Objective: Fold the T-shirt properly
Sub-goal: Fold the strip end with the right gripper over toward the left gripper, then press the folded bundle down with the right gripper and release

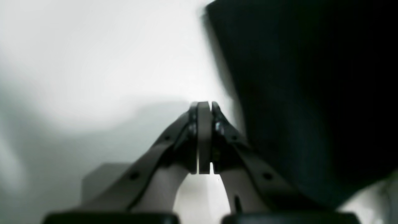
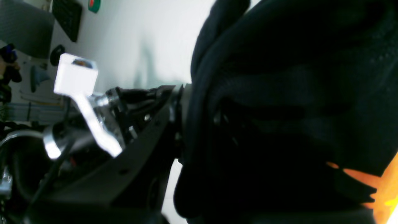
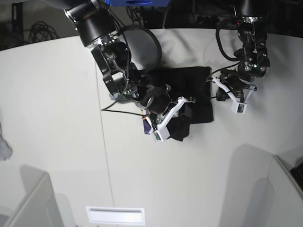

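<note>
While the black T-shirt [image 3: 189, 97] lies bunched near the middle of the white bench [image 3: 57, 118], the right claw [image 3: 176, 115] sits at its near left corner with cloth clamped between its jaws. In the right wrist view a thick roll of black fabric fills the frame beside the claw's fingers [image 2: 174, 105], and a patch of orange print shows at the lower right edge of the T-shirt [image 2: 279, 93]. A small bit of purple shows just left of the claw in the base view. Farther back and to the right, the left claw [image 3: 214, 84] hovers just beside the T-shirt's right edge. Its jaws are pressed together with nothing between them; in the left wrist view the claw [image 1: 204, 107] stands over bare bench, with the dark cloth [image 1: 311, 93] close on its right but apart from it.
</note>
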Robot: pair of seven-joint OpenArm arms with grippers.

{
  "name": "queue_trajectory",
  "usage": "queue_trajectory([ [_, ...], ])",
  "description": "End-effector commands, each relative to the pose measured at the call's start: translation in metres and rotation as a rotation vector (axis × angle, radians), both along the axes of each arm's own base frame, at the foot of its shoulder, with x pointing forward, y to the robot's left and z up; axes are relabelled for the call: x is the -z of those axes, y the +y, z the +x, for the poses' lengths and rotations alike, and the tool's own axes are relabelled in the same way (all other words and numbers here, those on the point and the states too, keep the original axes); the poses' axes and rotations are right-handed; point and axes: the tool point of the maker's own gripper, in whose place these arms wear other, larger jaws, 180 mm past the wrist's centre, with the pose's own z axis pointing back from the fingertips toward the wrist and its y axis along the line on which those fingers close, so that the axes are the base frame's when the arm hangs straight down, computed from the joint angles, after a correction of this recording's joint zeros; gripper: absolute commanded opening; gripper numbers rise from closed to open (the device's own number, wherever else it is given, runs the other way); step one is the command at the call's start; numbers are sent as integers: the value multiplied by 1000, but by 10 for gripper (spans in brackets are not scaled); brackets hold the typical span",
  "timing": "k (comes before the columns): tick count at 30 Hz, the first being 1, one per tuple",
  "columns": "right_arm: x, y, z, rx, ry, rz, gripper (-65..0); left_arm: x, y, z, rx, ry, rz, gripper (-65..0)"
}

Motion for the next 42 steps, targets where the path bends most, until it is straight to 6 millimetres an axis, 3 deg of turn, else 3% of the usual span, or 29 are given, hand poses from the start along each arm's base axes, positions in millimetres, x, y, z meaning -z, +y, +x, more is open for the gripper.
queue_trajectory([
  [1, -17, 4, 9, 3, -48, 34, -650, -14, 1, 5, 11, -49, 10, -650],
  [6, -11, 4, 12, 16, -42, 31, -650, -20, 11, -19, 26, -42, 50, -650],
  [11, -5, 25, -1, -63, -47, 3, -650, -20, 69, -52, -126, -8, 109, -650],
  [18, 4, 25, 6, -44, -54, -9, -650, -27, 122, -81, -239, 14, 183, -650],
  [24, 10, 24, 9, -42, -43, -25, -650, -26, 130, -104, -182, 42, 203, -650],
  [30, 12, 24, 8, -46, -37, -27, -650, -4, 149, -123, -240, 113, 181, -650],
  [36, 15, 33, -6, -107, -12, -44, -650, -1, 152, -123, -254, 118, 174, -650],
  [42, 18, 29, -3, -67, 10, -61, -650, -1, 151, -122, -251, 116, 173, -650],
])
